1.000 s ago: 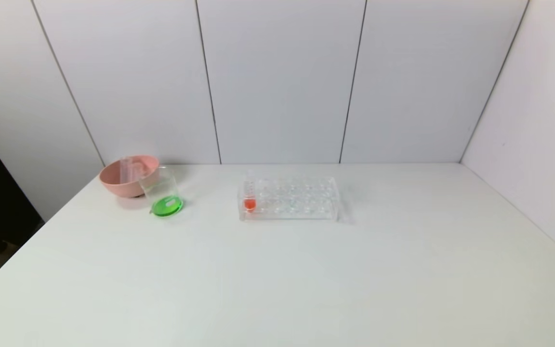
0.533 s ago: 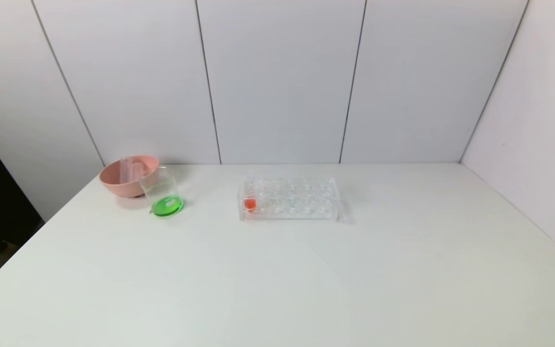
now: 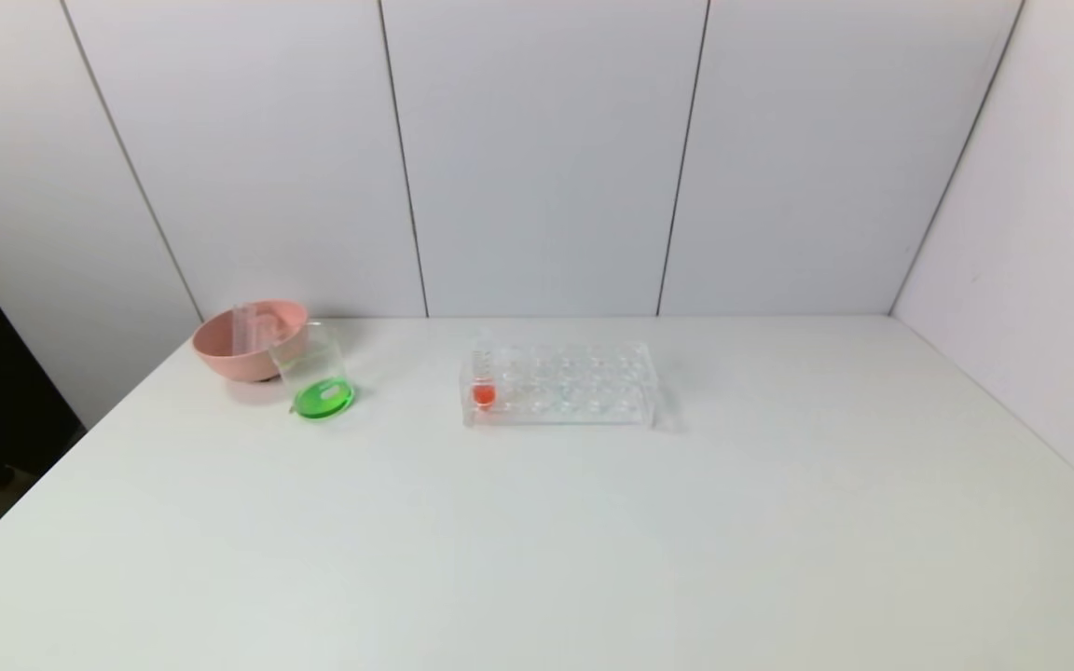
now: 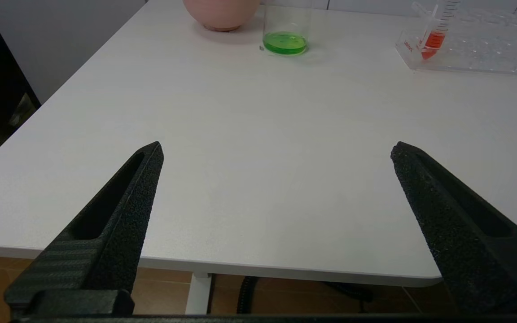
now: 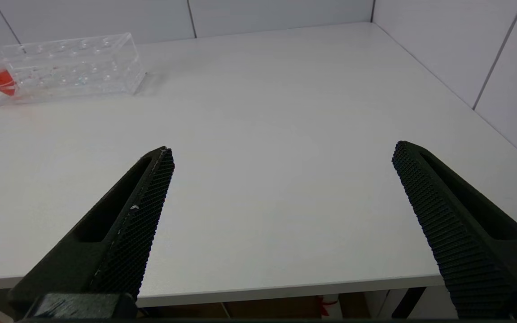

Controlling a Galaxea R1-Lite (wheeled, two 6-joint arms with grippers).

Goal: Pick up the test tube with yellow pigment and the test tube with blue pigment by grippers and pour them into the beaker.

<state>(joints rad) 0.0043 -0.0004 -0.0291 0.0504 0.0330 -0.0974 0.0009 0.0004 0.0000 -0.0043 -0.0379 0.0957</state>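
Observation:
The beaker [image 3: 318, 373] stands at the back left of the table [image 3: 537, 540], next to the pink bowl, and holds a shallow layer of green liquid; it also shows in the left wrist view [image 4: 285, 31]. No tube with yellow or blue liquid is in view. Two clear tubes [image 3: 246, 328] that look empty lean in the pink bowl. My left gripper [image 4: 277, 148] is open and empty above the table's near left edge. My right gripper [image 5: 283, 148] is open and empty above the near right edge. Neither gripper shows in the head view.
The pink bowl [image 3: 250, 343] sits at the back left corner. A clear tube rack [image 3: 560, 384] stands mid-table at the back, with one tube of orange-red liquid [image 3: 483, 377] at its left end. White walls close the back and right.
A dark bit of an arm at the bottom left corner of the head view has slid out of sight. Nothing on the table has moved.

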